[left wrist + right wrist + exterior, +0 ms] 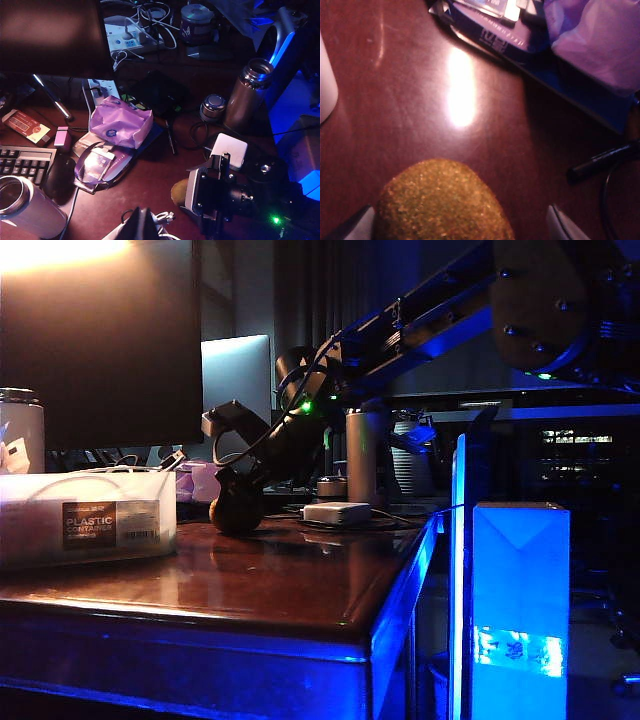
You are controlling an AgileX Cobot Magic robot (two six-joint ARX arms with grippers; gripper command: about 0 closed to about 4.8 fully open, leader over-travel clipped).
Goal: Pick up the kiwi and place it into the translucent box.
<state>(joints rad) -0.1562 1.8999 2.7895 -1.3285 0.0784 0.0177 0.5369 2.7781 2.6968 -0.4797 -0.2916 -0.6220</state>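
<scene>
The kiwi (442, 202) fills the near part of the right wrist view, fuzzy and golden-brown, resting on the dark red wooden table (420, 100). The right gripper (465, 227) sits low around it: a pale fingertip (357, 225) shows on one side of the fruit and another on the other side, both spread wide with the kiwi between them, and whether either pad touches the skin cannot be told. In the exterior view the right arm (420, 320) reaches down from the upper right across the middle, and its gripper (240, 505) comes down over the kiwi (216, 510) on the tabletop, most of the fruit still showing below it.

The translucent box (85, 520) stands at the near left of the table (300, 590), just left of the kiwi and apart from it, its dark label facing the camera. A tall glowing blue carton (520, 610) stands off the table's right edge in the foreground.

The left wrist view looks down from above on the right arm's camera housing (207, 192) and the kiwi (179, 192) beside it. Farther back lie a purple plastic bag (120, 122), a steel flask (247, 95), a white power adapter (230, 150) and a keyboard (25, 165). Of the left gripper (139, 225) only a dark tip shows at the near edge, and the gripper is shut.
</scene>
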